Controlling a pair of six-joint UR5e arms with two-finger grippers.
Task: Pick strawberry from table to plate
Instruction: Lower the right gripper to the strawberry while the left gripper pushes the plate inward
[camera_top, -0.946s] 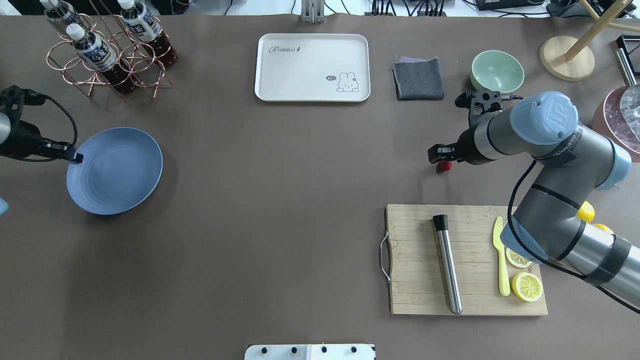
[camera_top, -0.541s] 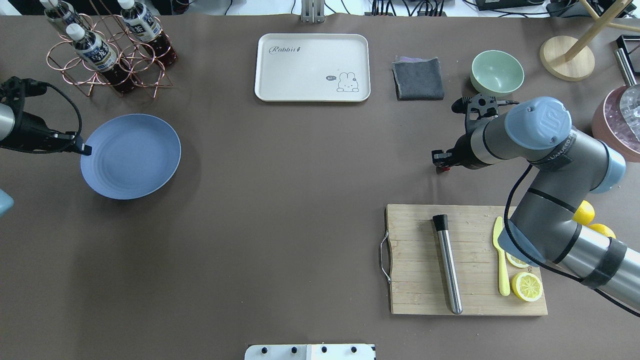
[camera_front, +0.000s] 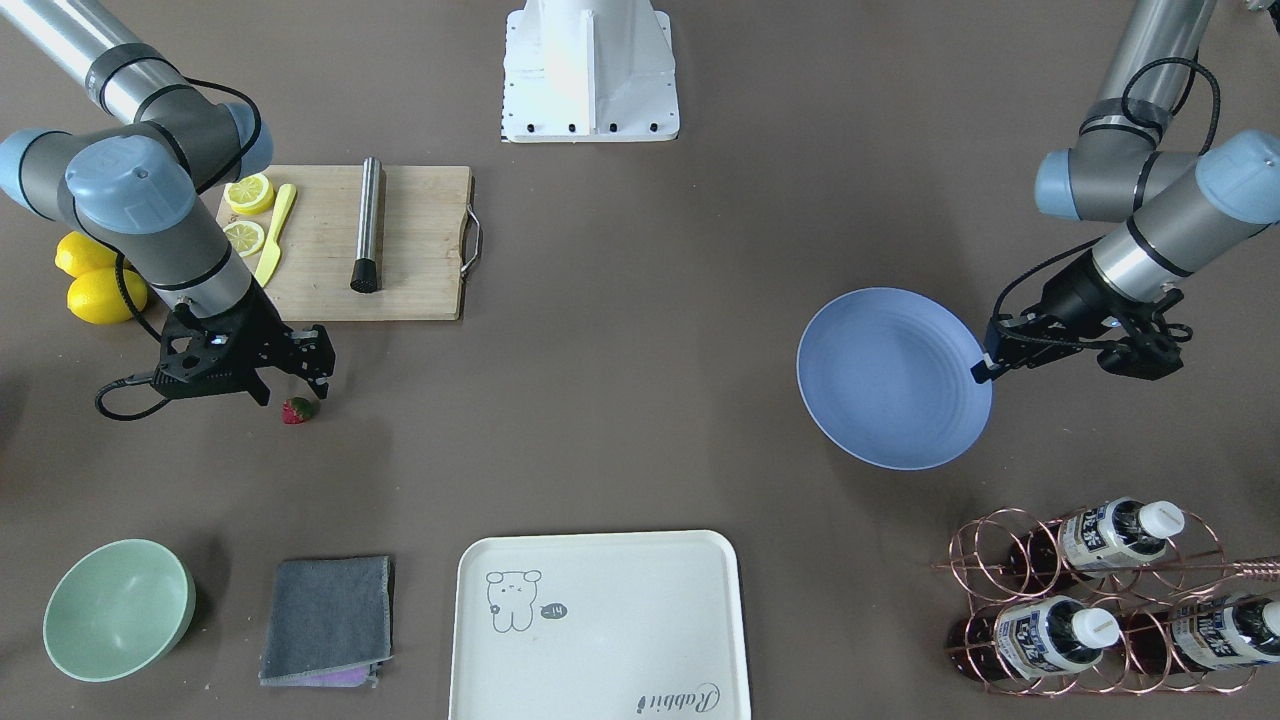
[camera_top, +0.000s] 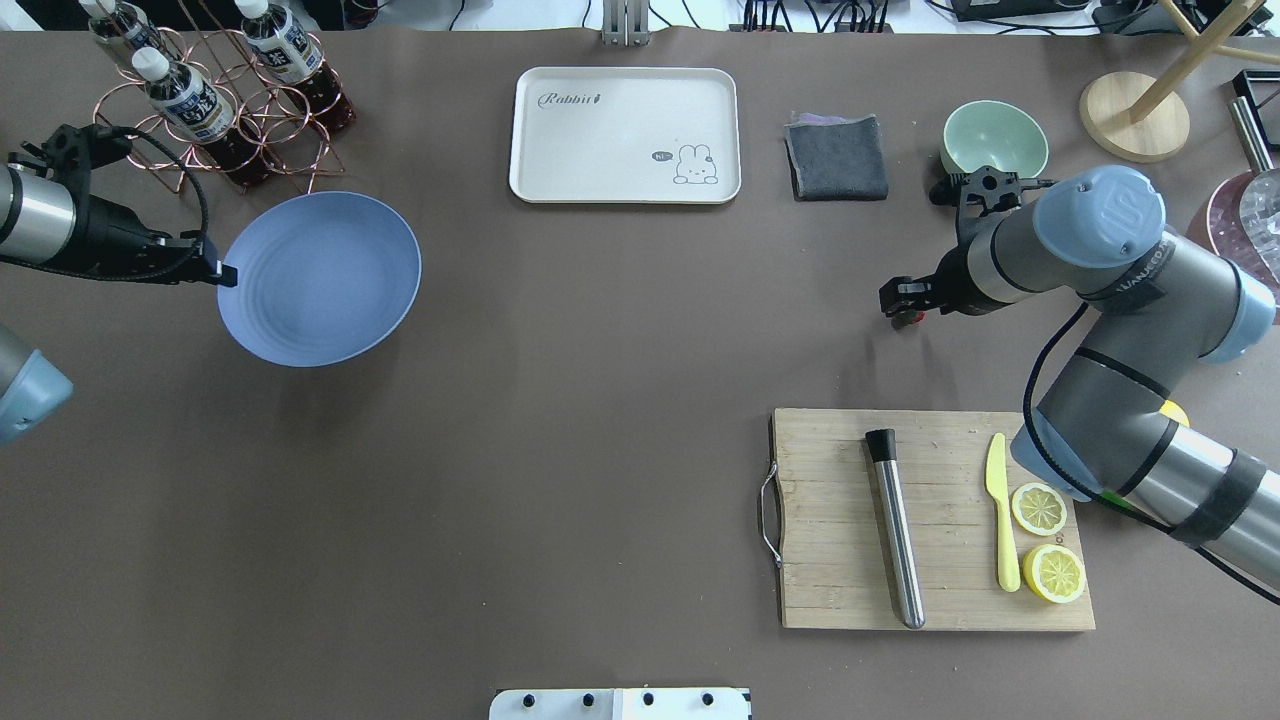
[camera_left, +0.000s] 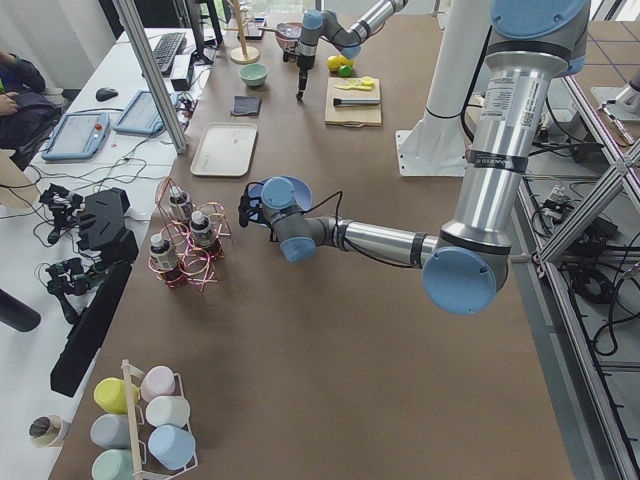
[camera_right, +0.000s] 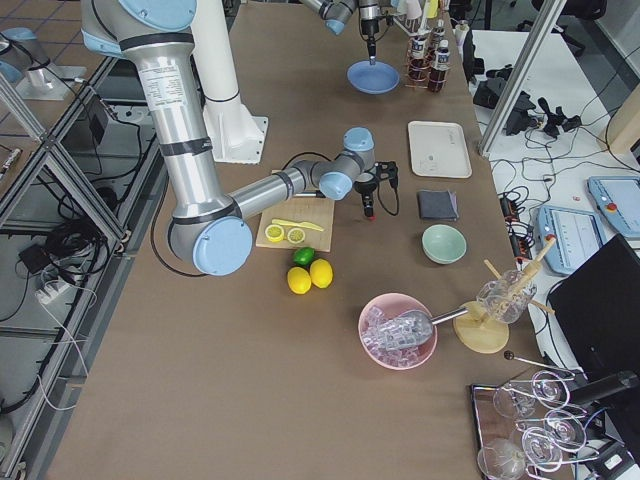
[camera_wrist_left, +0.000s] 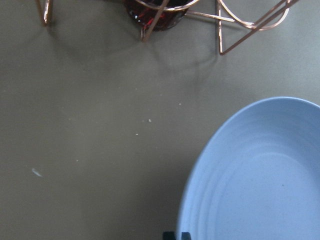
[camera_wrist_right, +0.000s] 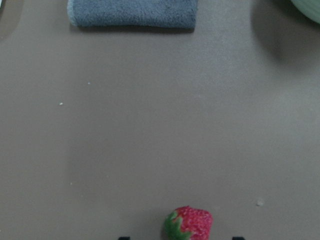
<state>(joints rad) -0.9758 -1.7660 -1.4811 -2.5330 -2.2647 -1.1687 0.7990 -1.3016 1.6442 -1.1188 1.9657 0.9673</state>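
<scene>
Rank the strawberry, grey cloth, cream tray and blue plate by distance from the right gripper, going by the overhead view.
1. strawberry, just below the right gripper.
2. grey cloth, beyond it, toward the far edge.
3. cream tray, far edge, centre.
4. blue plate, across the table, in the left gripper.

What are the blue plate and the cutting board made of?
Blue plate: probably matte moulded plastic or melamine; even periwinkle blue, faint concentric rings, no glare. Ceramic can't be ruled out. Cutting board: light wood or bamboo; parallel strips and grain show, dull unvarnished look. Its handle: looks like bright metal wire.
</scene>
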